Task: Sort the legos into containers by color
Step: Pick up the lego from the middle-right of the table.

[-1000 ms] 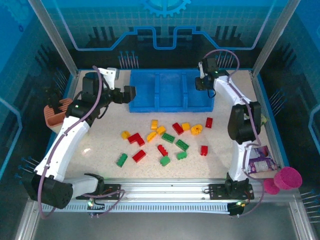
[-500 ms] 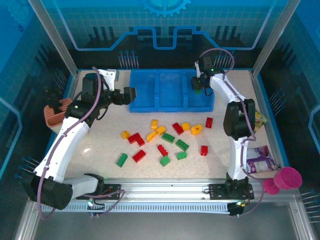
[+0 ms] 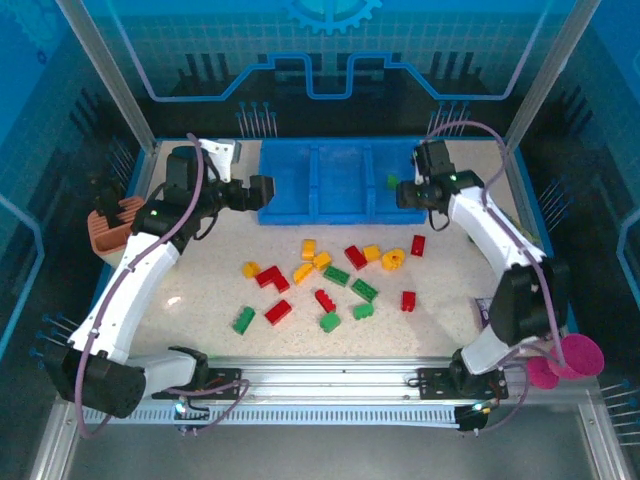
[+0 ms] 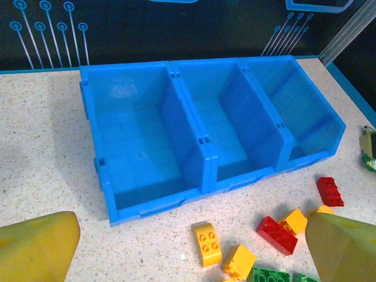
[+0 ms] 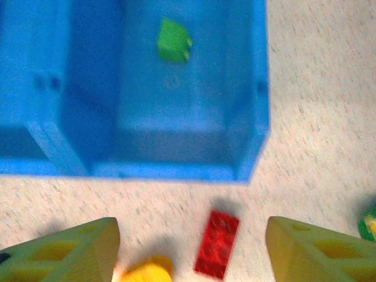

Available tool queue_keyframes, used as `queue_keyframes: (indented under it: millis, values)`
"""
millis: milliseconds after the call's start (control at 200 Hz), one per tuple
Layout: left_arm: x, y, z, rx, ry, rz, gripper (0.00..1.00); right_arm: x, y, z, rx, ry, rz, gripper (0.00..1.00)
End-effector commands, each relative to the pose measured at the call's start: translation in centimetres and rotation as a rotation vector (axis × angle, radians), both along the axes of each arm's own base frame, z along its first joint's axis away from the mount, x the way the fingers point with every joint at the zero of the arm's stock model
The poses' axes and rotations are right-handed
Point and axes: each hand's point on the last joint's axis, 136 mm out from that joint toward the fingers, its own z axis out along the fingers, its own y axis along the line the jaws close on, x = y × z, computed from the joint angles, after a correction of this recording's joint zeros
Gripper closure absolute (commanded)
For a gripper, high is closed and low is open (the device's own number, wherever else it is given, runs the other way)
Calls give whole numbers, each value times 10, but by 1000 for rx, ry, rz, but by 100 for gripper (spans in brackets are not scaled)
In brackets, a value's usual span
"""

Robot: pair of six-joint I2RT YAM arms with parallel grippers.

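table [image 3: 200, 290]: speckled light top; tray and bricks are carried on it.
tray [image 3: 340, 212]: blue, three compartments, set at the far middle of the table; seen from the left wrist [image 4: 182, 117] and the right wrist [image 5: 176, 153].
left gripper [image 3: 262, 190]: held just beside the tray's left end; fingers [image 4: 38, 247] are spread wide, nothing is gripped.
right gripper [image 3: 405, 192]: held at the tray's right front corner; fingers [image 5: 64, 252] are spread wide, nothing is gripped.
legos [image 3: 336, 275]: red, green and yellow, scattered loose on the table in front of the tray, well apart from the left gripper.
red lego [image 3: 417, 245]: lying on the table just in front of the tray's right corner, seen between the right fingers [image 5: 217, 244], untouched.
green lego [image 3: 393, 181]: lying inside the right compartment [image 5: 174, 41].
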Motion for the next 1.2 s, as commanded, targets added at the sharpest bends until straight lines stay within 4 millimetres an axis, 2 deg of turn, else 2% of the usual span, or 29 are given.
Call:
queue_keyframes:
  millis: [0, 185, 640, 781, 861, 981, 1191]
  values:
    - [-3, -7, 5, -24, 4, -30, 1, -30, -19, -31, 19, 65, -147, 24]
    - [2, -9, -2, -23, 28, -34, 0, -46, -16, -73, 92, 137, -183, 22]
    - [0, -5, -7, -5, 41, -17, 1, -26, -28, -142, 107, 277, -262, 25]
    - [-2, -2, -6, 7, 33, -4, 1, -22, -26, -155, 108, 301, -256, 33]
    - [-4, -1, -5, 9, 32, -1, 1, -22, -28, -162, 105, 313, -259, 43]
    - [-5, 0, -7, 13, 37, 0, 1, -23, -27, -163, 107, 323, -261, 58]
    - [-4, -1, -7, 15, 37, -3, 1, -34, -26, -163, 76, 366, -230, 72]
